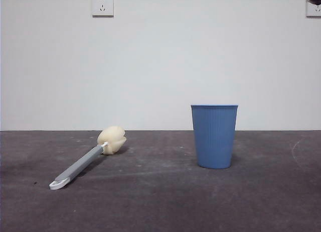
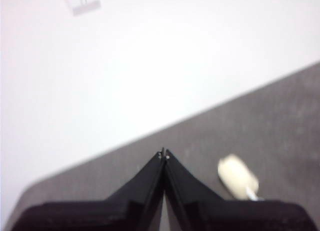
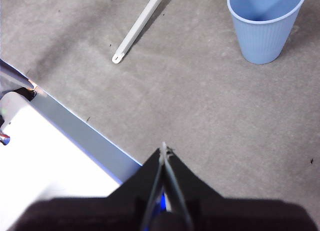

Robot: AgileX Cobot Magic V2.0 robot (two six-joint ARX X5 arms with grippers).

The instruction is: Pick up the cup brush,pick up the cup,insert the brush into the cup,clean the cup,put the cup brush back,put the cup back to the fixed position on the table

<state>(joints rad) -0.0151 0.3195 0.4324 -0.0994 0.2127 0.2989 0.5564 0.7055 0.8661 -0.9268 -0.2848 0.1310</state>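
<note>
One cup brush (image 1: 86,160) lies on the counter (image 1: 160,202); it has one cream sponge head (image 1: 112,139) and one grey handle (image 1: 80,165) that ends in one white loop (image 1: 56,184). One blue cup (image 1: 214,135) stands upright on the same counter. That makes two loose things in all, one of each kind. Two wall sockets show on the wall beyond the counter's far edge: one whole (image 1: 102,4) and one cut by the picture's border (image 1: 314,9). Two hands are seen, the left hand (image 2: 163,155) and the right hand (image 3: 165,150), each with two black jaws pressed tip to tip.
</note>
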